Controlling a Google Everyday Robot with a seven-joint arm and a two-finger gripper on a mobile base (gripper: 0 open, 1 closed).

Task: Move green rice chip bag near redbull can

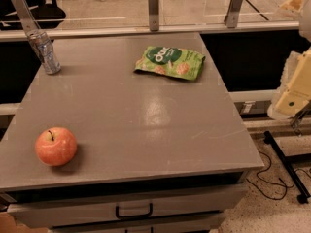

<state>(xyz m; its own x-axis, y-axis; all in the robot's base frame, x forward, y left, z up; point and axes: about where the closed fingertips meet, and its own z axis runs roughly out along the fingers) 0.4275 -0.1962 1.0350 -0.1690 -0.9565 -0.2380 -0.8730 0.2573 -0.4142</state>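
From where I stand the task looks unstarted. The gripper (pixel 293 92) hangs off the right side of the tabletop (pixel 146 130), holding nothing that I can see; open or closed, I cannot tell. One green rice chip bag (pixel 170 62) lies flat at the back right, one redbull can (pixel 44 52) stands back left, and one apple (pixel 56 146) sits front left. The next move, I reckon, calls for reaching over the bag, then carrying it left.
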